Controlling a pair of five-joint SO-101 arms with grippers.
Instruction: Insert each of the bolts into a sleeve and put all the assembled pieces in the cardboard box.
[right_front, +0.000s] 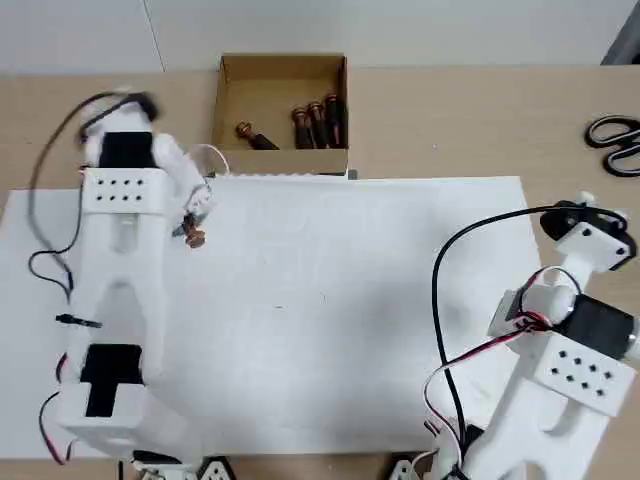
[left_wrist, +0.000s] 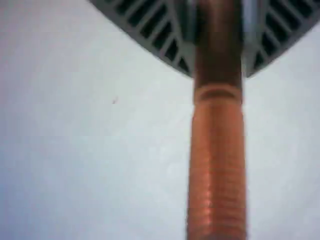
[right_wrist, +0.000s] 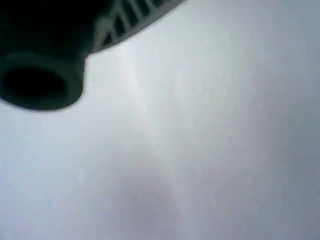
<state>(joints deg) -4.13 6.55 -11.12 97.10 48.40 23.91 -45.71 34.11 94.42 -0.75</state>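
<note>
Step in hand: bringing the bolt to the sleeve in the right gripper, to insert it. The left gripper (right_front: 196, 222) is clamped on a copper-coloured threaded metal bolt (left_wrist: 217, 165). In the left wrist view a darker, smooth brown length sits between the jaws and the bright threaded shank sticks out past them. I read that darker part as the shaded part of the same bolt, so this looks like a bolt with no sleeve on it yet.

Location of bolt: held above the white mat (right_front: 350, 300), near its far left corner, just short of the open brown cardboard box (right_front: 222, 100) and off its near-left corner. Box contents: several dark brown and copper assembled pieces (right_front: 318, 122) grouped at one side, with another one (right_front: 255, 137) lying apart from them. I see no loose bolts or sleeves on the mat, so this is probably the last piece.

Next move calls for:
- bringing the bolt to the sleeve in the right gripper
- lining the hanging shank up with the sleeve's opening
- inserting the bolt into the sleeve

Pose: the left arm (right_front: 120, 250) is stretched forward along the left side of the mat, its gripper angled towards the box. The right arm (right_front: 565, 365) is folded back at the near right, its gripper (right_front: 588, 238) low over the mat. That one is closed on a sleeve.
</note>
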